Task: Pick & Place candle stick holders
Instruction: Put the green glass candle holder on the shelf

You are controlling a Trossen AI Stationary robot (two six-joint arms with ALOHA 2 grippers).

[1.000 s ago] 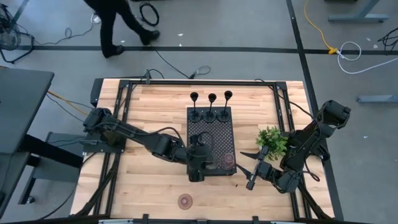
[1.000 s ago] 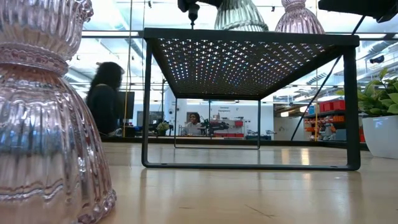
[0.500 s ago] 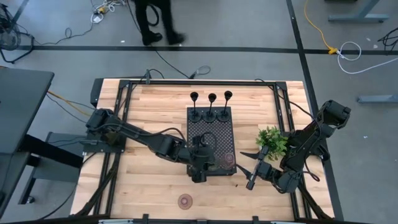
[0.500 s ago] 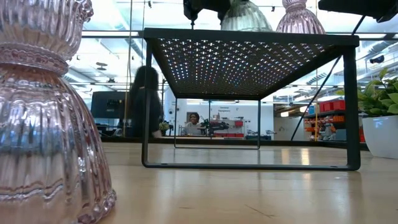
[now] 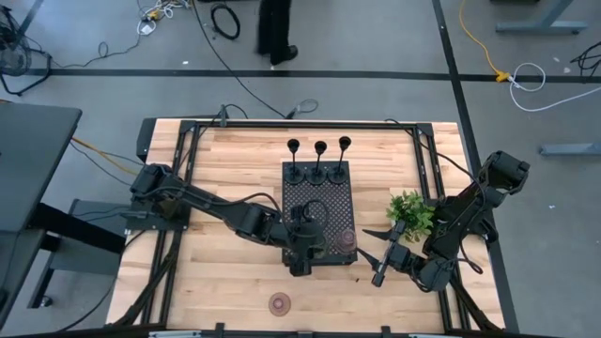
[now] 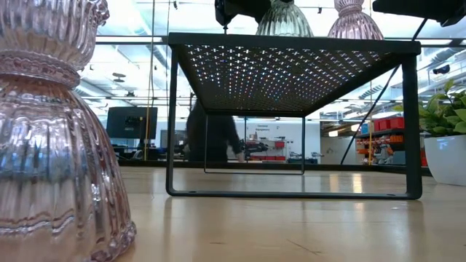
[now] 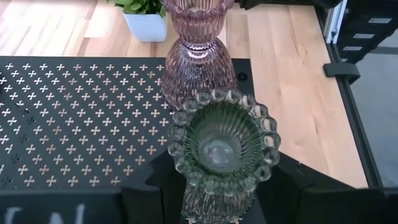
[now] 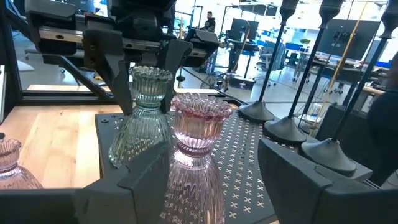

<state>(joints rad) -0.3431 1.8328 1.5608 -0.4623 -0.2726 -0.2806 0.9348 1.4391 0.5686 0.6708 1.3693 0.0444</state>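
Note:
An olive translucent candle stick holder [image 7: 221, 140] stands upright by its base on the black perforated tray [image 5: 324, 197], near the middle of the tray's front edge. My left gripper [image 5: 302, 246] reaches in from the left. Its open fingers stand on either side of the olive holder's upper cup with a small gap on each side. A pink holder [image 7: 198, 56] stands just to the right on the tray. Three slim black holders [image 5: 319, 160] stand in a row at the tray's far end. Another pink holder [image 5: 279, 302] stands on the table near the front edge. My right gripper [image 5: 378, 272] waits open, right of the tray.
A small green plant in a white pot [image 5: 408, 211] stands right of the tray, close to my right arm. The tray stands raised on thin legs [image 6: 173, 116]. A person walks on the floor beyond the table's far edge.
The person beyond the far edge has walked toward the right. My left arm has lowered slightly, and the pink holder on the tray has shifted a little right. My right arm shows no sure change.

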